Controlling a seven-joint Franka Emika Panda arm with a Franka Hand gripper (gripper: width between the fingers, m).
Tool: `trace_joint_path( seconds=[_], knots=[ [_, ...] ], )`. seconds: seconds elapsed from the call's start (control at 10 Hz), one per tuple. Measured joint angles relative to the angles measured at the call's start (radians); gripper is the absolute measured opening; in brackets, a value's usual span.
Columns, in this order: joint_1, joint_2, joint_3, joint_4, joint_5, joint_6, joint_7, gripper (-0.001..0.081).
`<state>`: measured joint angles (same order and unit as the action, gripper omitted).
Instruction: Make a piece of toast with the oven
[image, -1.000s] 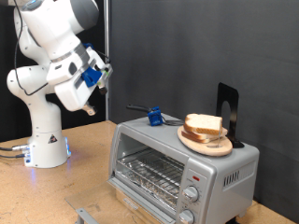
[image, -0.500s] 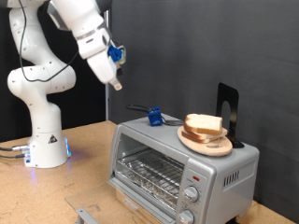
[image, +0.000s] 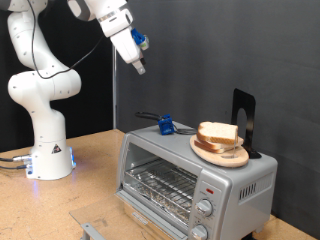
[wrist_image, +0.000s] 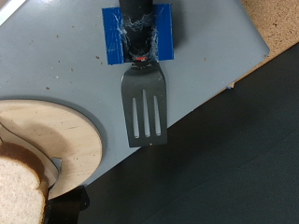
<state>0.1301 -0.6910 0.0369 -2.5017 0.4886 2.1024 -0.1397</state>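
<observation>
The piece of toast (image: 218, 132) lies on a round wooden plate (image: 224, 154) on top of the silver oven (image: 240, 180). The oven's wire rack (image: 160, 186) shows, and its door (image: 100, 225) seems folded down in front. My gripper (image: 138, 66) is high in the air, above and to the exterior view's left of the oven, and holds nothing that shows. The wrist view looks down on the oven top (wrist_image: 56, 65) with the toast (wrist_image: 19, 191) and the plate (wrist_image: 70, 149). The fingers do not show there.
A black spatula (wrist_image: 145, 103) with a blue-taped handle (image: 165, 126) lies on the oven top beside the plate. A black stand (image: 243, 120) rises behind the plate. Knobs (image: 205, 208) line the oven's right panel. The oven stands on a wooden table (image: 85, 180).
The arm has swung up and towards the exterior view's right, from beside the robot's base to high above the oven's left end. The toast, plate and spatula have not moved.
</observation>
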Motion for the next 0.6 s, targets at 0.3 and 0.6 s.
trace_joint_path(
  seconds=[0.3, 0.6],
  knots=[
    [-0.004, 0.009, 0.003, -0.038, -0.052, 0.068, -0.045, 0.0808],
    [0.008, 0.040, 0.042, -0.134, -0.057, 0.252, -0.107, 0.0808]
  ],
)
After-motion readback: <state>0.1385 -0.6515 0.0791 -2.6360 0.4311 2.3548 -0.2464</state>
